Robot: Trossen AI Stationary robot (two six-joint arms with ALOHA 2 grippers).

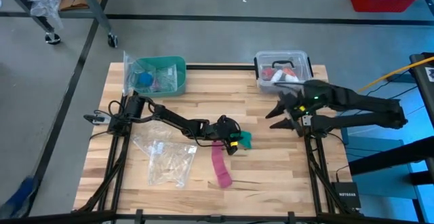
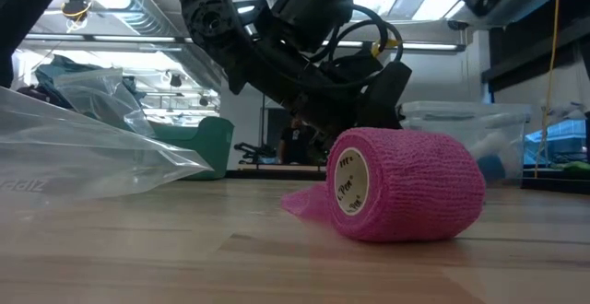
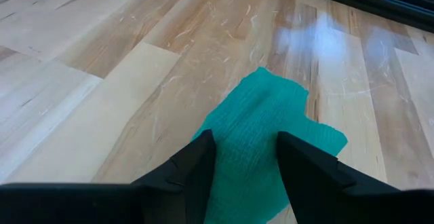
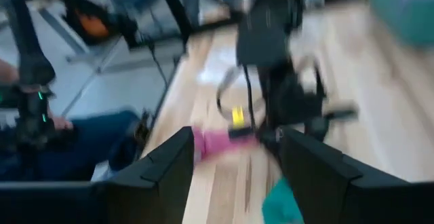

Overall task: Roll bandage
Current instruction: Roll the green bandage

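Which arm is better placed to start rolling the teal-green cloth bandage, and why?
The left. Its gripper sits at the teal-green cloth bandage, fingers either side of the strip. The right gripper hangs open, apart from it, near the clear plastic box.

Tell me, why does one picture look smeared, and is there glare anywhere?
The right wrist view is smeared all over, probably by motion; the pink strip is only a blur. In the left wrist view, light glares off the table beyond the sharp teal bandage. The low view is backlit, the left arm dark.
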